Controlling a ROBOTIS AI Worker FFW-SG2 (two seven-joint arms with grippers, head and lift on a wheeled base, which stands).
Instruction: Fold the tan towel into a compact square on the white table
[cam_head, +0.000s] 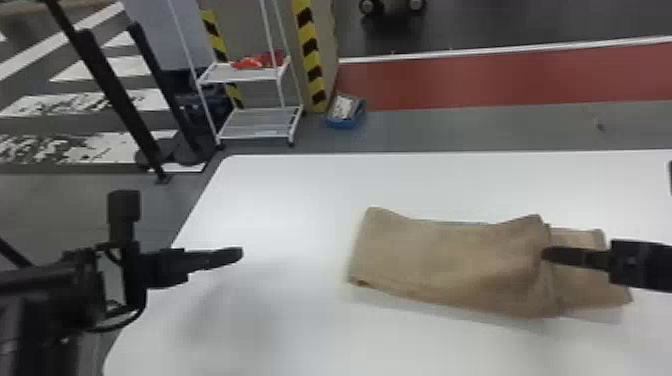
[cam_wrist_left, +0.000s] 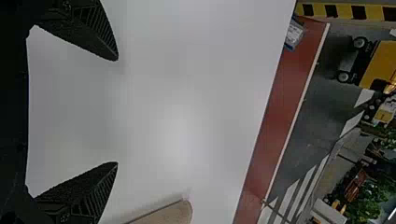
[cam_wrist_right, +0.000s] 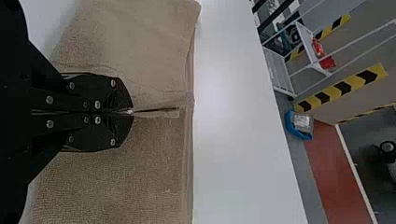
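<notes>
One tan towel (cam_head: 440, 260) lies folded before you on the white surface (cam_head: 280, 200), a long band running left to right. A shorter section sticks out at its right end, past a crosswise fold. At that fold you have the right gripper (cam_head: 547, 253), reaching in from the towel's right. In the right wrist view, this gripper (cam_wrist_right: 130, 112) has its fingers together, clamped on a thin ridge of the towel, with tan cloth spreading to both sides.

Your left gripper (cam_head: 236, 253) is to the left of the towel, well apart from it. The left wrist view gives you its fingers spread wide, with nothing between them.

Around the towel, the long far edge bows inward between two corners, and the near edge slants toward you going right. You have bare surface beyond it, on your side of it, and a broad stretch to its left, out to the surface's slanting left edge.

Farther off, past the surface's far edge and roughly in line with the towel's left end, you see a blue bin (cam_head: 346, 114) on the floor. A white rack (cam_head: 240, 75) with red things (cam_head: 257, 61) on a shelf stands left of that, and a red floor band (cam_head: 490, 80) runs off to the right beyond the towel.
</notes>
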